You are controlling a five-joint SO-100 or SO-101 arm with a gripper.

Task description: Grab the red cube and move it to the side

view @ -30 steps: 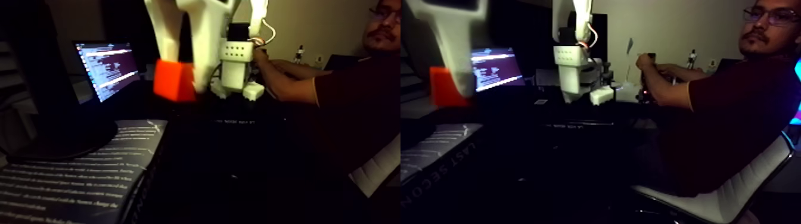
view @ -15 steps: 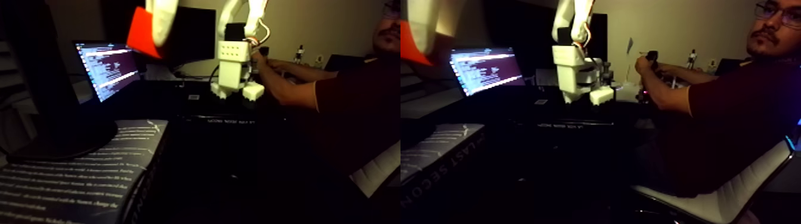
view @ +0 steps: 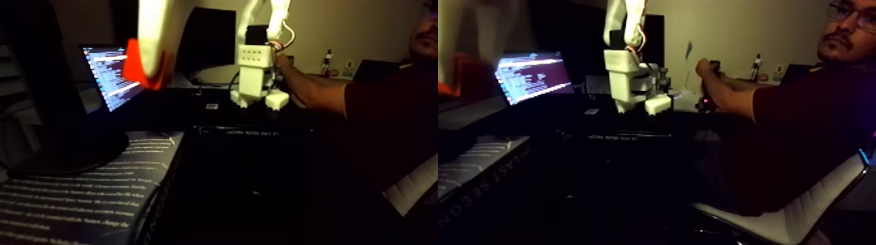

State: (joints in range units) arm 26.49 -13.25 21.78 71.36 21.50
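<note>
The fixed view is a wide picture with two near-equal halves. In the left half, the red cube (view: 132,62) hangs in the air in front of the laptop screen, partly covered by a white finger (view: 153,36). My gripper (view: 146,73) is shut on it. In the right half the same cube (view: 459,75) appears blurred at the far left edge, under the white finger (view: 469,32). The arm's white base (view: 255,72) stands on the dark table behind.
A lit laptop (view: 111,78) sits at the back left. A dark monitor foot (view: 65,153) rests on a printed book (view: 85,195) in front. A person (view: 802,111) sits on a white chair (view: 788,218) at right, hand (view: 707,68) on a controller.
The gripper with the red cube rose from mid-height, swung left across the view, and has now dropped slightly in front of the laptop. The person's arm barely moved.
</note>
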